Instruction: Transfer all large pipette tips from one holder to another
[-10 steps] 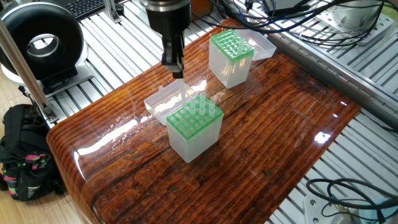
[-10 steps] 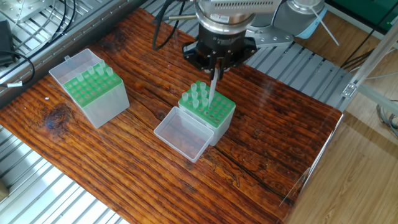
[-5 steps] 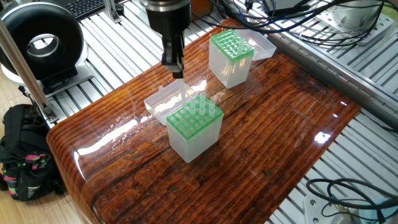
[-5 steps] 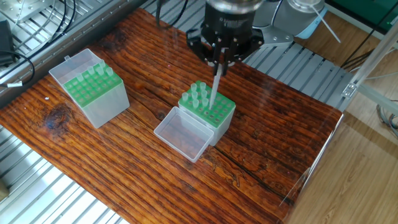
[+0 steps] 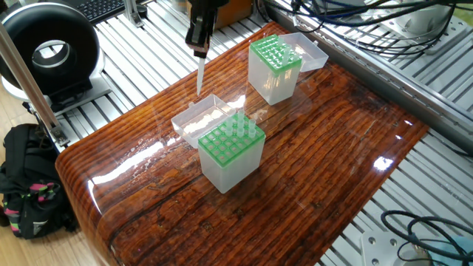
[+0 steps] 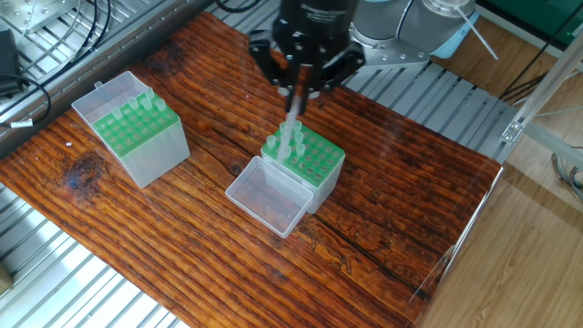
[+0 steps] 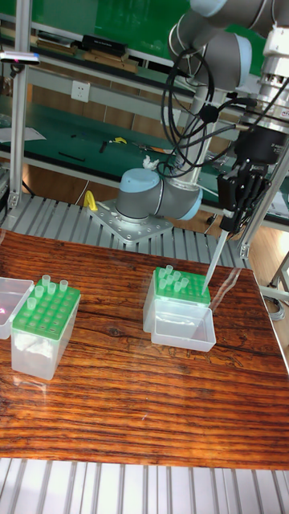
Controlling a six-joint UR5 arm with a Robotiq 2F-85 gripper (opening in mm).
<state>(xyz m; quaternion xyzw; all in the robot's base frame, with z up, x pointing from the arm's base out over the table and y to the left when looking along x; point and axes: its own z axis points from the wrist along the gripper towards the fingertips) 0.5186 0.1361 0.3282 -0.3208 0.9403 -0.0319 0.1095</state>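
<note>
My pincer (image 7: pixel 238 210) is closed on one large pipette tip (image 7: pixel 213 269), which hangs from it in the air, clear above the near holder (image 7: pixel 181 293) with its open lid. Other tips (image 7: pixel 170 278) stand in that holder; more stand in the far holder (image 7: pixel 44 315) across the counter (image 7: pixel 120 401).

Two tip boxes (image 6: pixel 305 164) (image 6: pixel 141 132) well apart on desk (image 6: pixel 383 210); tool (image 6: pixel 299 77) with one tip (image 6: pixel 293 114) above the nearer-centre box.
</note>
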